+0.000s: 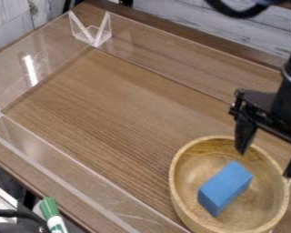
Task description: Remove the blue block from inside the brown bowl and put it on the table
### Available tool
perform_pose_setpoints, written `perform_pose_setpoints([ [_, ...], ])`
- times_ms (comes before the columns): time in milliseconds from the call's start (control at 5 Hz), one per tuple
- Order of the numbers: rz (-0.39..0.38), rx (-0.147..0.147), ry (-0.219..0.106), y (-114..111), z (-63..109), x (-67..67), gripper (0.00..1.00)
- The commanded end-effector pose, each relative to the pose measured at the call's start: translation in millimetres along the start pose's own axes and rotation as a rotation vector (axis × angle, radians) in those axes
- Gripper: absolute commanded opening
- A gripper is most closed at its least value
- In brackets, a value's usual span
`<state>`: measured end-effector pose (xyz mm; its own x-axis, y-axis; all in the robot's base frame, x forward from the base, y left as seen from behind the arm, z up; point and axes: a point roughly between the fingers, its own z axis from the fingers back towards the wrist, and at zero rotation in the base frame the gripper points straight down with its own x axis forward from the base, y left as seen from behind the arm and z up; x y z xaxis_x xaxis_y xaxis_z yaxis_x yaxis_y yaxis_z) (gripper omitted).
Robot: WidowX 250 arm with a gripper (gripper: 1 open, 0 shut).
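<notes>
Gripper (268,157) wide open, empty; small bright-blue rectangular block (225,189) below-left; fingers risk clipping round tan wooden bowl (182,180) rim.

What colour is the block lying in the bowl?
Bright blue block, inside the light-tan wooden bowl; camera view.
</notes>
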<state>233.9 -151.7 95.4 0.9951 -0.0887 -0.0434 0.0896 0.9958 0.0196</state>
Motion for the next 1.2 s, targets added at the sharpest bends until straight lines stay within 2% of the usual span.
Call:
perform_pose_setpoints([
  [0, -0.029, 0.000, -0.049, -4.6, 2.2, -0.5, 1.00],
  [600, -0.075, 0.071, -0.034, 0.1, -18.0, -5.3, 1.00],
  [1000, -0.075, 0.090, -0.042, 11.8, -17.8, -6.4, 1.00],
])
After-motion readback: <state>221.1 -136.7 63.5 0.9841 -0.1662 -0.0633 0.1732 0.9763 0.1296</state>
